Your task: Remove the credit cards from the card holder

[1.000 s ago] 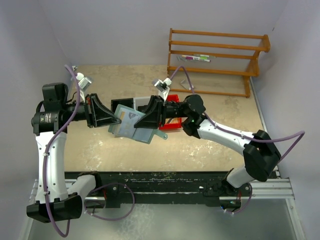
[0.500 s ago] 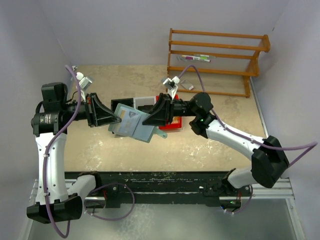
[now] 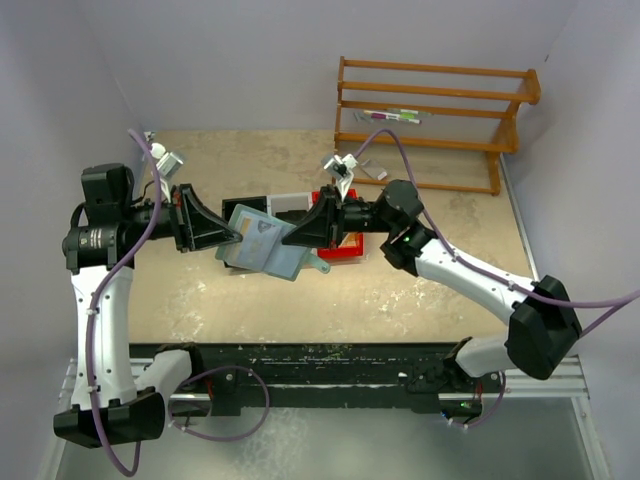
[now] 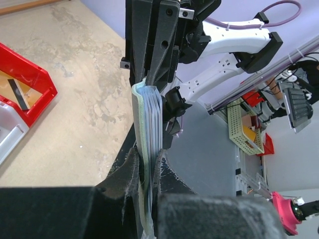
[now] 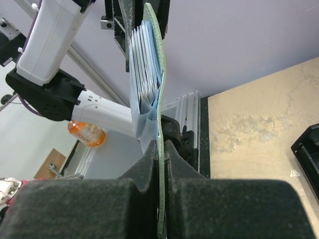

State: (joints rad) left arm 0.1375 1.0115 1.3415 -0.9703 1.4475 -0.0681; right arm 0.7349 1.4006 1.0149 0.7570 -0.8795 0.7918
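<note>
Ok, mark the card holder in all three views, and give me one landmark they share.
Top external: card holder left of centre, held up over the table, its face to the camera.
Left wrist: card holder edge-on, a vertical strip in the middle.
Right wrist: card holder edge-on, a vertical green strip in the middle.
Shared landmark: the tan tabletop, at left in the left wrist view, at right in the right wrist view.

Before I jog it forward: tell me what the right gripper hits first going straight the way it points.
The right gripper is shut on the card holder. Straight beyond, the left gripper faces it, clamped on the holder's other end: probably the first hard contact, though depth is unclear.
</note>
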